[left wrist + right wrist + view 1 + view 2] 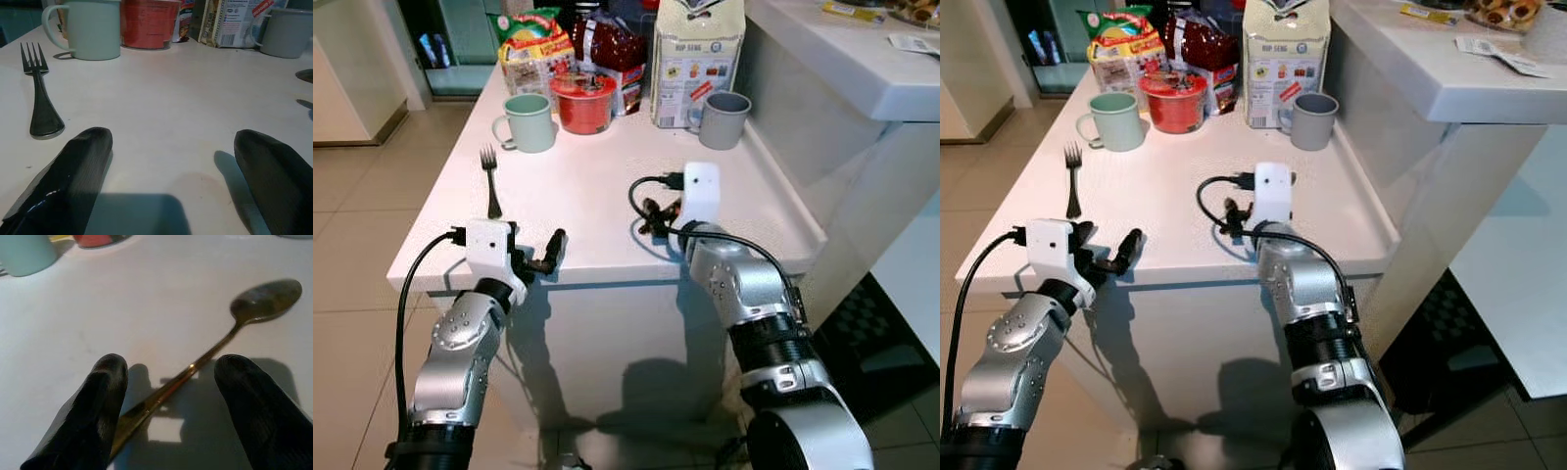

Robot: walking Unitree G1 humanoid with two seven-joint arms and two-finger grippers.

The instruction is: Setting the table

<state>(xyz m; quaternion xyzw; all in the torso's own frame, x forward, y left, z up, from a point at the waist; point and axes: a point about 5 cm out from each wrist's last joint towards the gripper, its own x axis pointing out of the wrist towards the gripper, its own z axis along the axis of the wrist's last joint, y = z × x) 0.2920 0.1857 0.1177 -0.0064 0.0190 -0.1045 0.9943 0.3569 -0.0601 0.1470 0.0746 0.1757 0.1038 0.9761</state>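
White desk (597, 196) carries a fork (490, 180) lying flat near its left edge. The left pincer (171, 166) hovers spread at the desk's near edge, beside the fork; the right pincer (168, 399), spread, straddles the handle of a spoon (234, 328) lying mid-desk.

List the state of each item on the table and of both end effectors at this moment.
fork: lying flat, untouched.
spoon: lying flat between the right end effector's open fingers, not gripped.
green mug: upright.
grey mug: upright.
red tub: upright, lid on.
carton: upright.
left end effector: open, at the table edge.
right end effector: open.
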